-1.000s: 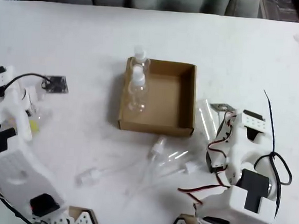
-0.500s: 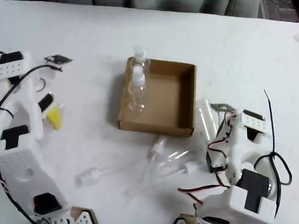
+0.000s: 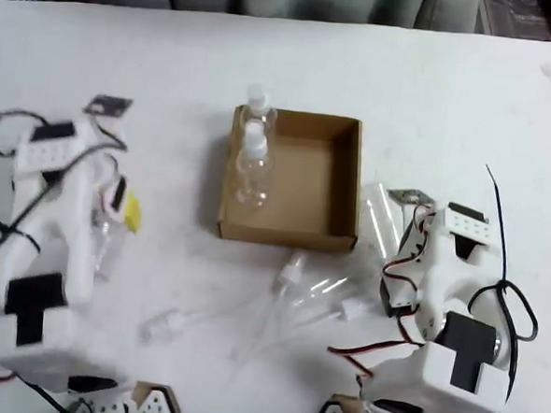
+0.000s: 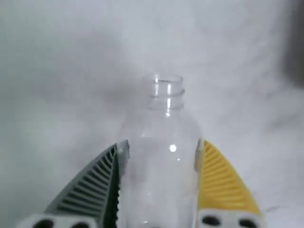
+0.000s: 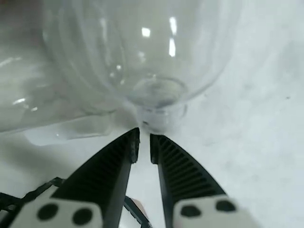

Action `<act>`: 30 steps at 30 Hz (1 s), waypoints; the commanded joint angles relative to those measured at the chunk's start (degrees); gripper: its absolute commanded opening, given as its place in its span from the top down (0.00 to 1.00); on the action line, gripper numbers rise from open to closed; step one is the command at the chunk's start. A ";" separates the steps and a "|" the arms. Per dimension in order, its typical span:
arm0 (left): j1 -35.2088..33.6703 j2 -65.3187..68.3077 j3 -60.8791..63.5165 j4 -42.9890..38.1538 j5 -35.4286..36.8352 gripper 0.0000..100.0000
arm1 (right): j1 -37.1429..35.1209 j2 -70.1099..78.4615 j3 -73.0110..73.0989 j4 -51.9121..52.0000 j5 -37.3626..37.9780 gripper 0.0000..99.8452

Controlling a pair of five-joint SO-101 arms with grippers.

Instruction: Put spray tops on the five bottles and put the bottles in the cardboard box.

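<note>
My left gripper (image 4: 162,145) is shut on a clear bottle (image 4: 161,156) with an open neck and no spray top, held between the grey and yellow fingers. In the high view this gripper (image 3: 118,216) is left of the cardboard box (image 3: 338,182). Two bottles with spray tops (image 3: 252,158) lie along the box's left side. My right gripper (image 5: 145,137) is shut with nothing in it, right in front of the neck of a bare clear bottle (image 5: 142,57) lying on the table. In the high view these bare bottles (image 3: 378,213) lie right of the box. Loose spray tops (image 3: 290,271) lie in front of the box.
More spray tops with thin tubes lie at the front, one near the right arm (image 3: 351,309) and one toward the left (image 3: 160,327). The white table (image 3: 432,94) stretches wide behind the box. A black cable (image 3: 498,239) loops by the right arm.
The left arm has swung from the far left edge toward the box, carrying its bottle. The right arm has kept still.
</note>
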 commanded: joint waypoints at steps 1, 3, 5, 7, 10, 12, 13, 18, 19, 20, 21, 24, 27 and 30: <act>2.77 -10.07 15.21 -15.12 6.07 0.98 | -0.57 -2.07 -0.26 -0.13 0.62 0.98; 2.77 -12.79 20.22 -19.96 6.77 0.98 | -0.48 -2.07 -0.26 -0.13 0.62 0.98; 2.95 -15.25 24.53 -24.70 7.38 0.98 | -0.40 -2.07 -0.26 -0.13 0.62 0.98; 2.95 -17.36 28.04 -29.45 7.91 0.98 | -0.31 -2.07 -0.26 -0.22 0.62 0.98; 2.95 -18.86 29.36 -30.59 8.44 0.98 | -0.22 -2.07 -0.35 -0.22 0.62 0.98; 2.95 -18.95 29.36 -30.77 8.35 0.98 | -0.22 -2.07 -0.35 -0.22 0.62 0.98; 2.95 -18.86 29.36 -30.77 8.35 0.98 | -0.22 -2.07 -0.35 -0.22 0.62 0.98; 4.18 -18.86 28.84 -27.96 2.46 0.88 | -0.48 -2.07 -0.35 -0.31 0.70 0.98; 4.79 -18.95 28.92 -27.96 2.46 0.83 | -0.57 -2.07 -0.35 -0.40 0.70 0.98; 5.05 -18.95 29.01 -28.31 2.46 0.78 | -0.57 -2.07 -0.35 -0.84 0.70 0.98; 5.05 -18.95 29.27 -28.84 2.46 0.74 | -0.57 -2.07 -0.35 -0.92 0.70 0.98; 4.79 -18.86 29.45 -30.07 4.31 0.67 | -0.57 -2.07 -0.35 -0.92 0.70 0.98; 4.79 -18.86 29.54 -30.24 5.10 0.66 | -0.57 -1.98 -0.35 -1.01 0.70 0.98; 4.79 -18.86 29.54 -30.24 5.10 0.66 | -0.40 -1.98 -0.35 -1.01 0.70 0.98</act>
